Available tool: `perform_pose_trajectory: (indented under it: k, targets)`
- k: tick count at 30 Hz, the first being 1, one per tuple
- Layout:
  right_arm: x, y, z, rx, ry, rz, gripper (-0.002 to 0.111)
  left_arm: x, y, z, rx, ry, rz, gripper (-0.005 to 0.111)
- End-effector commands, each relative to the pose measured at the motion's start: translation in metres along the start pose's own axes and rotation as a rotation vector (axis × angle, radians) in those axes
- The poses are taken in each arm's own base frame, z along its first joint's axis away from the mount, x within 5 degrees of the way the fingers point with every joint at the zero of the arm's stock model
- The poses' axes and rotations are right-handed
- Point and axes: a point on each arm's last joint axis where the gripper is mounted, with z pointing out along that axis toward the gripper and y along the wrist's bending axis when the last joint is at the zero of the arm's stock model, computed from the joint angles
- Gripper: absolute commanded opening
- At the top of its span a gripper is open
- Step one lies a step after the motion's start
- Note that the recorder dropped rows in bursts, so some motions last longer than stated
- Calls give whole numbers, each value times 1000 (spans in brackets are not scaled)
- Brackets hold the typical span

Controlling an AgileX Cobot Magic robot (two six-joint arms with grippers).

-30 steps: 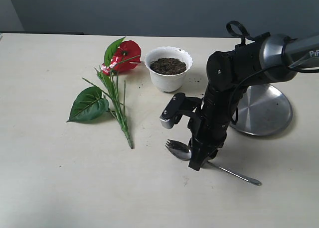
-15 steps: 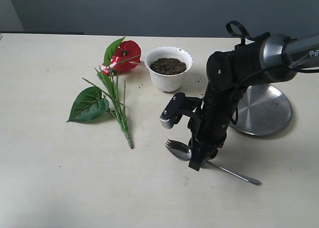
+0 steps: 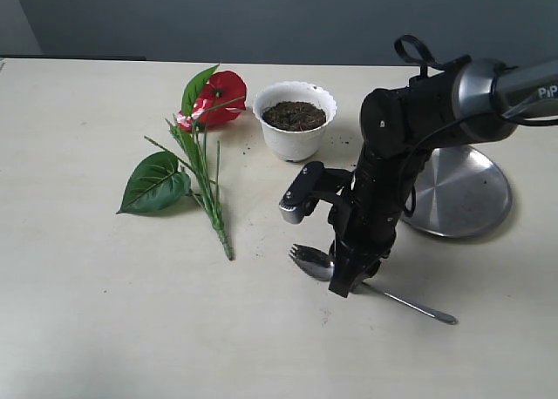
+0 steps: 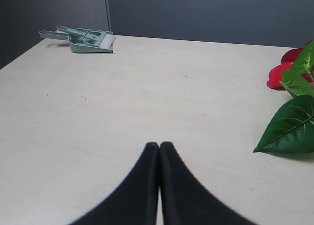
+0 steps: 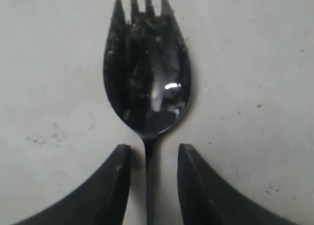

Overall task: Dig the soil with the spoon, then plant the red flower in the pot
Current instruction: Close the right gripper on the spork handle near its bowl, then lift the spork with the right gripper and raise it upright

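The spoon [image 3: 311, 259] [image 5: 147, 82] lies flat on the table, tined bowl dusted with dark crumbs, its thin handle running toward the front right. My right gripper [image 3: 342, 286] [image 5: 151, 154] points down over it, open, one finger on each side of the handle's neck with a gap on both sides. The white scalloped pot [image 3: 295, 120] stands behind, filled with dark soil [image 3: 295, 115]. The red flower [image 3: 218, 97] [image 4: 280, 72] lies on the table left of the pot, stems toward the front. My left gripper [image 4: 159, 146] is shut and empty over bare table.
A round steel plate [image 3: 462, 190] lies at the right, partly behind my right arm. Soil crumbs are scattered round the pot. A green dustpan with brush [image 4: 86, 39] sits at a far table corner in the left wrist view.
My right gripper has shifted very slightly at the spoon's handle. Nothing else has moved.
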Motion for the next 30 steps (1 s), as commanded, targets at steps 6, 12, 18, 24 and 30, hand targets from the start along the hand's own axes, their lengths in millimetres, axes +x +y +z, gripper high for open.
perform_pose_trajectory:
  k: [6, 12, 18, 24, 30]
  targets:
    - [4, 0, 14, -32, 44, 26, 33, 0, 0, 0, 2, -14, -1, 0]
    - [7, 2, 14, -56, 71, 29, 0, 0, 0, 0, 2, -14, -1, 0]
    - [8, 4, 11, -66, 84, 77, -1, 0, 0, 0, 2, -14, -1, 0]
    - [6, 6, -7, -26, 35, 62, -1, 0, 0, 0, 2, -14, -1, 0]
    - [6, 8, -46, 94, -68, 41, -1, 0, 0, 0, 2, -14, -1, 0]
